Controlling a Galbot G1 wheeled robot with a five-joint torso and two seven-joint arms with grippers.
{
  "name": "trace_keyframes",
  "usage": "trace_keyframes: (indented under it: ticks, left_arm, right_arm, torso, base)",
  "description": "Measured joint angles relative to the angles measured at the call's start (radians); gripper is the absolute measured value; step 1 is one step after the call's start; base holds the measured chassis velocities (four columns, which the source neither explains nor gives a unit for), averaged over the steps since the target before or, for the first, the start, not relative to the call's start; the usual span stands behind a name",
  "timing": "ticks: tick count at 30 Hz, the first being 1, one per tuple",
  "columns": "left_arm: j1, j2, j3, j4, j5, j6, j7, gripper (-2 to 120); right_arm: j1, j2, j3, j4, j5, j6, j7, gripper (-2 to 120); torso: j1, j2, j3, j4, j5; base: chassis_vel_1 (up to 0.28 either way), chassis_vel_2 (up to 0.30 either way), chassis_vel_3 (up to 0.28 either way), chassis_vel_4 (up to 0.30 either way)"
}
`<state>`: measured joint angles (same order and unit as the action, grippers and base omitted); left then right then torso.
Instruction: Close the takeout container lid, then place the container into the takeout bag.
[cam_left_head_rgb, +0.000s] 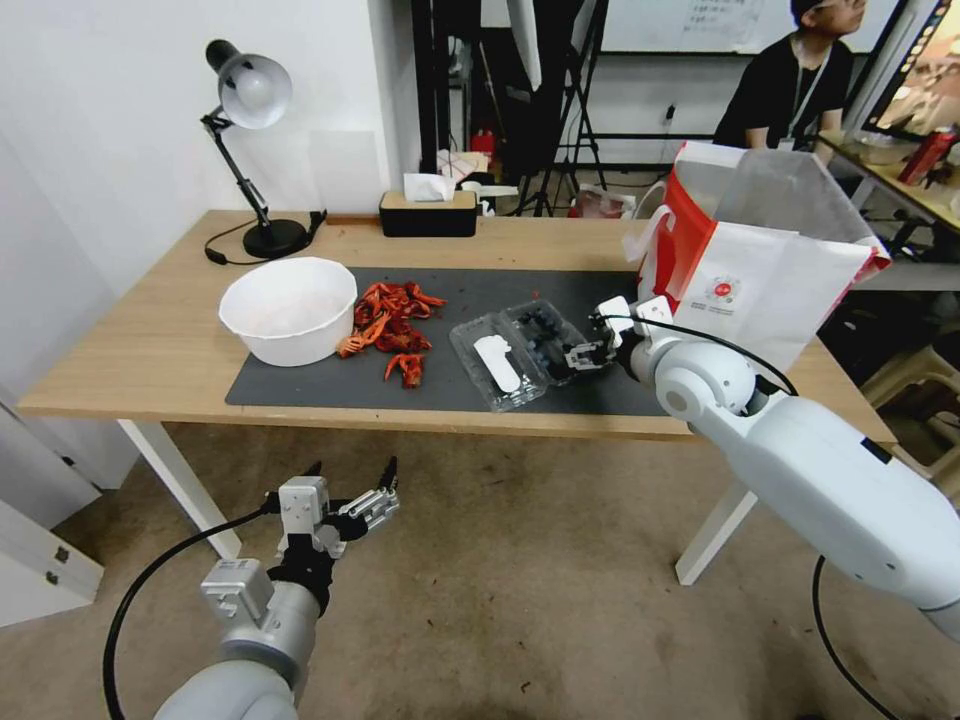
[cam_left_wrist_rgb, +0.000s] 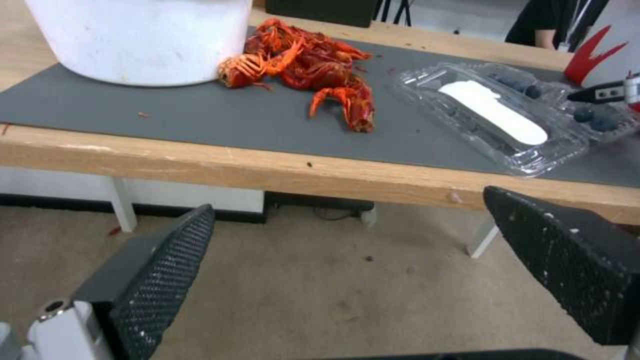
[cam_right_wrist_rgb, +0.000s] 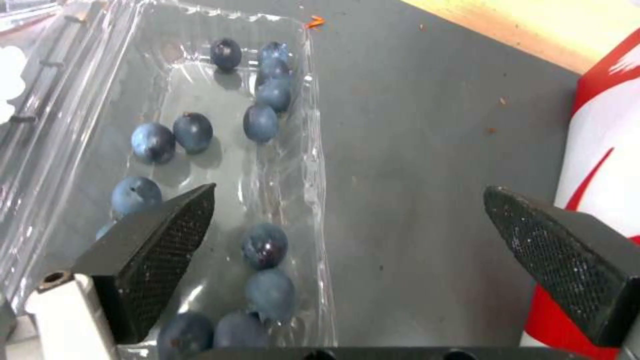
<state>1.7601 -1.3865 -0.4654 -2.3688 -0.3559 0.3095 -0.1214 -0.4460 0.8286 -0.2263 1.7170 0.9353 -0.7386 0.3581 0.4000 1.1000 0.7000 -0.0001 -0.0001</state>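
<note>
My right end effector (cam_left_head_rgb: 587, 355) is over the grey mat (cam_left_head_rgb: 320, 385), fingers spread wide, holding nothing. It sits at the right edge of the takeout container (cam_left_head_rgb: 520, 352), which lies fully open on the mat. In the right wrist view one finger (cam_right_wrist_rgb: 157, 250) hangs over the blueberry tray, the other over bare mat beside the takeout bag (cam_right_wrist_rgb: 603, 165); the tray's side rim runs between them. Blueberries (cam_right_wrist_rgb: 193, 132) are scattered loose in the tray.

The lid (cam_left_head_rgb: 488, 362) is flat on the mat on the tray's left side, white label up, hinged to the tray. Its front corner is near the front edge of the mat, close to the front edge of the surface (cam_left_head_rgb: 130, 350).

The bag (cam_left_head_rgb: 750, 260) stands upright just right of my right end effector, mouth open; a narrow strip of mat separates it from the tray. Little side room there.

Left of the lid: a pile of red crayfish (cam_left_head_rgb: 392, 325), apart from the container, then a white bowl (cam_left_head_rgb: 288, 308) touching the pile. A desk lamp (cam_left_head_rgb: 250, 150) and a tissue box (cam_left_head_rgb: 428, 208) are at the back, well apart.

My left end effector (cam_left_head_rgb: 352, 492) is parked low in front of the surface, over the floor, fingers wide, empty. From its wrist view the lid (cam_left_wrist_rgb: 490, 112) is ahead on the mat, to the right of the crayfish (cam_left_wrist_rgb: 313, 65).
</note>
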Motion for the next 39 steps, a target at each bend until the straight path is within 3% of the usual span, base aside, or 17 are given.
trace_keyframes:
  ticks: [15,39]
  left_arm:
    - [0.012,0.001,-0.006,0.007,0.001,-0.021,-0.001,100]
    - [0.026,0.002,0.001,0.002,0.015,-0.028,0.001,100]
  right_arm:
    - [0.068,0.045,-0.042,-0.069,0.06,0.002,0.047,100]
    - [0.003,0.01,-0.014,-0.034,0.111,0.003,0.09,100]
  torso:
    - [0.0,0.0,0.0,0.0001,0.0001]
    - [0.0,0.0,0.0,0.0,0.0001]
  base:
    - [0.0,0.0,0.0,0.0]
    - [0.0,0.0,0.0,0.0]
